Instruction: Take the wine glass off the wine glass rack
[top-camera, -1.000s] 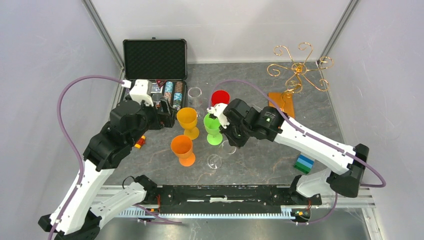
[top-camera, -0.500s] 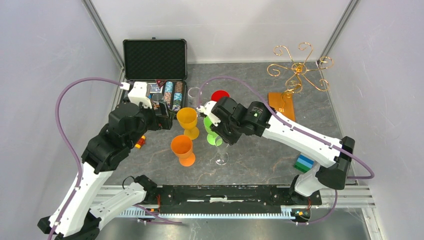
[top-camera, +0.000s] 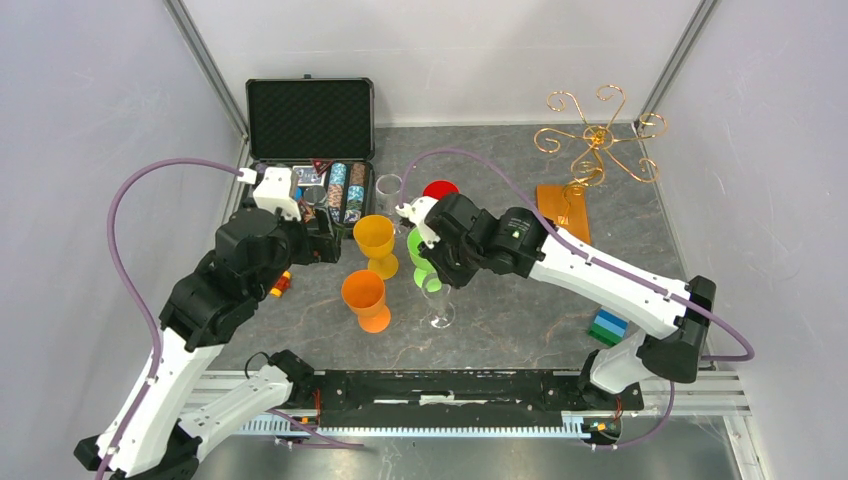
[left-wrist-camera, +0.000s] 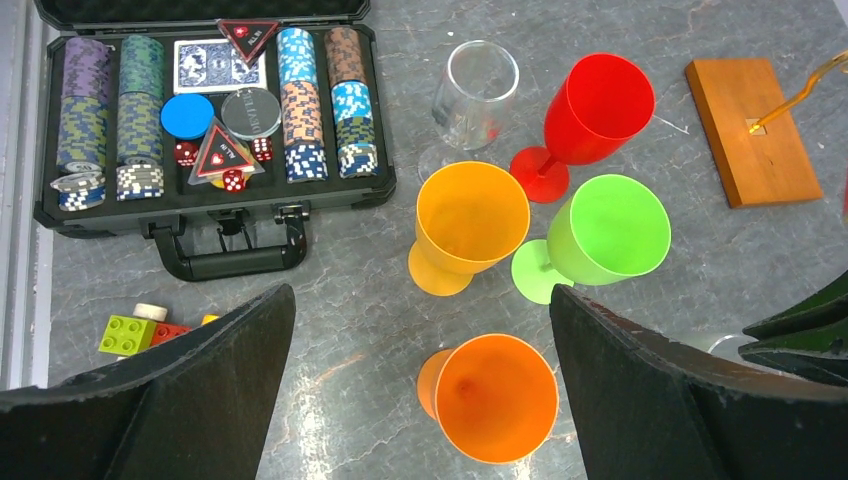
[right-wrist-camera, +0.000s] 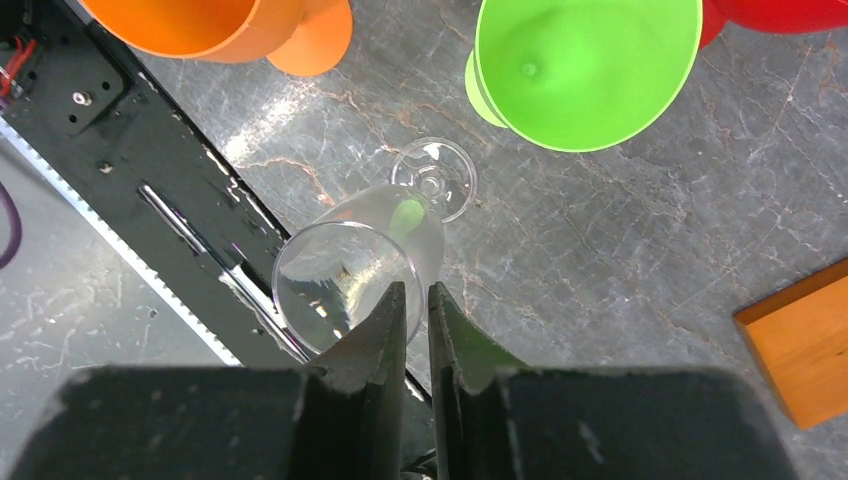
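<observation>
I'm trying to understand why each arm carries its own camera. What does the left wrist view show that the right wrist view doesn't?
Only the left wrist view: the open chip case, toy bricks, a yellow goblet and a second clear glass standing upright. Only the right wrist view: the black rail. Both: the right gripper pinching the wine glass by its rim, the green goblet, orange goblet, red goblet and the rack's wooden base.

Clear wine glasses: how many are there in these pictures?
2. The upright glass stands beside the chip case, by the red goblet. The tilted glass, near the green goblet, has its rim pinched in the right gripper. None hangs on the gold rack.
</observation>
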